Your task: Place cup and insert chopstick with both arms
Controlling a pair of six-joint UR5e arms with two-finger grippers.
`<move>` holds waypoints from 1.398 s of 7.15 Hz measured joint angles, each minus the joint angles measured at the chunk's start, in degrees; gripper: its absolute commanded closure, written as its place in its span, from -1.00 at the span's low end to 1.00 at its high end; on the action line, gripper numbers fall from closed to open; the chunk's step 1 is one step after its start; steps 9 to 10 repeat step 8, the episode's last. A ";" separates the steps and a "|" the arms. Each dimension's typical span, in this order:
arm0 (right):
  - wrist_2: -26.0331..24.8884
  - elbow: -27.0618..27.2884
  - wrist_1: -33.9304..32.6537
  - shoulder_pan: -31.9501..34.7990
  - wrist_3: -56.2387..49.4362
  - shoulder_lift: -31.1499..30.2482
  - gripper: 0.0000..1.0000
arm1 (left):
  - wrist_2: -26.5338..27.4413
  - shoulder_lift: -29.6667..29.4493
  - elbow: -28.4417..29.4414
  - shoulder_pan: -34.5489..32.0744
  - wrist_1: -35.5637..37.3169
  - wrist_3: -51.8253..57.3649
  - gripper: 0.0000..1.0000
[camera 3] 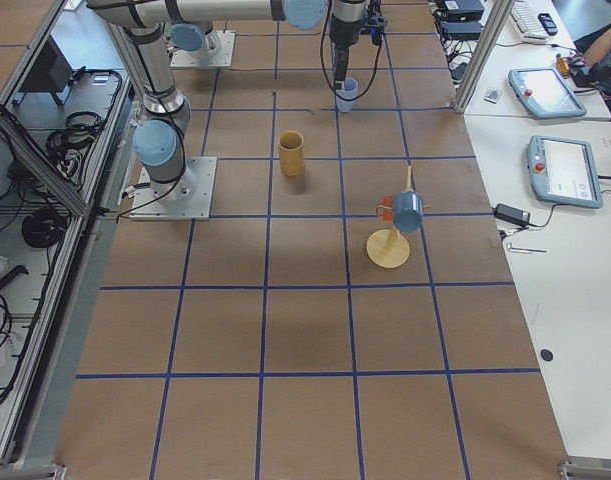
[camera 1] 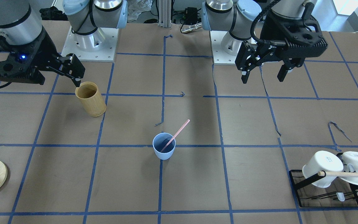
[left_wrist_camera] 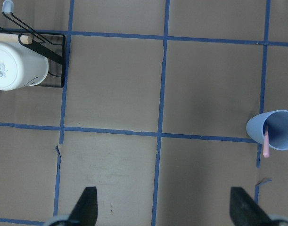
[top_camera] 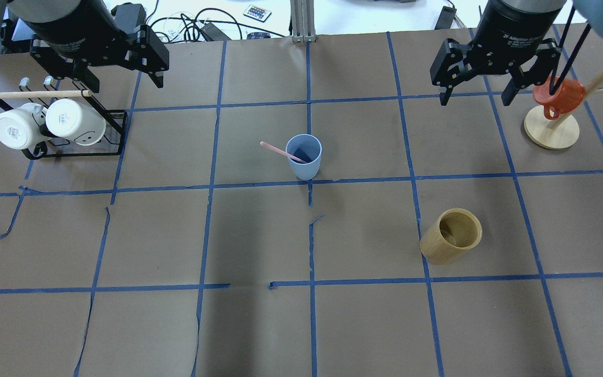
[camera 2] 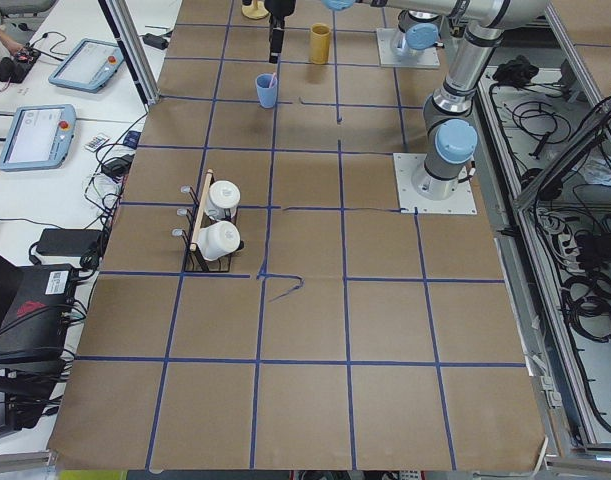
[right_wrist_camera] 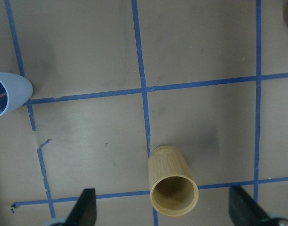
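Note:
The light blue cup stands upright near the table's middle, also in the overhead view. The pale pink chopstick leans inside it, its top sticking out over the rim. My left gripper hangs open and empty high above the table near its base, well away from the cup. My right gripper is open and empty too, above the bamboo cylinder's side. The left wrist view shows the cup at its right edge; the right wrist view shows it at its left edge.
A tan bamboo cylinder stands on my right side. A black rack with two white mugs and a wooden rod sits on my left. A wooden stand with an orange piece is at far right.

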 measured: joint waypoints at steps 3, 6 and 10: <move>-3.53 2.57 -0.33 0.13 -1.15 -3.94 -1.00 | 0.01 0.00 -0.05 -0.04 0.00 0.00 -1.00; -1.78 3.93 -0.32 0.11 -1.12 -4.71 -1.00 | 0.01 0.00 -0.06 0.00 0.00 0.00 -1.00; -1.43 4.34 -0.41 0.20 -1.15 -4.70 -1.00 | 0.02 0.00 -0.06 0.03 0.00 0.00 -1.00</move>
